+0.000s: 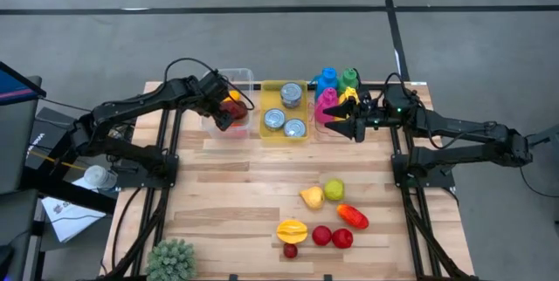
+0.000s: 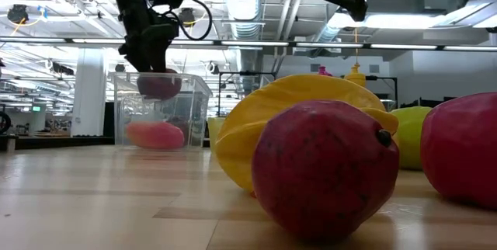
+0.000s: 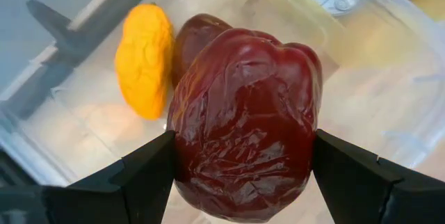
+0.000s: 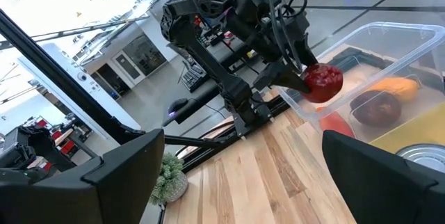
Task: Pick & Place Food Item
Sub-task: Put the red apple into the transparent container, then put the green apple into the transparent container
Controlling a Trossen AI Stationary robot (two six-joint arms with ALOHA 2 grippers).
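1 dark red bell pepper [image 3: 247, 120] gripped between the fingers of the left claw [image 1: 229, 112], held above the clear plastic bin [image 1: 245, 78] at the far edge of the bench [image 1: 227, 194]. Judged glossy and likely slippery, hollow and light, with firm walls; best pinched across the broad middle, as here. Already in that bin: 1 orange fruit [image 3: 144, 57], 1 pinkish-red item and 1 dark red item partly hidden behind the pepper. In the yellow tray [image 1: 272, 85] beside it, 3 tin cans [image 1: 285, 117]. Right claw [image 1: 342, 126] parked, spread open and empty, near coloured bottles [image 1: 336, 89]. Loose fruit [image 1: 325, 215] left on the near bench.
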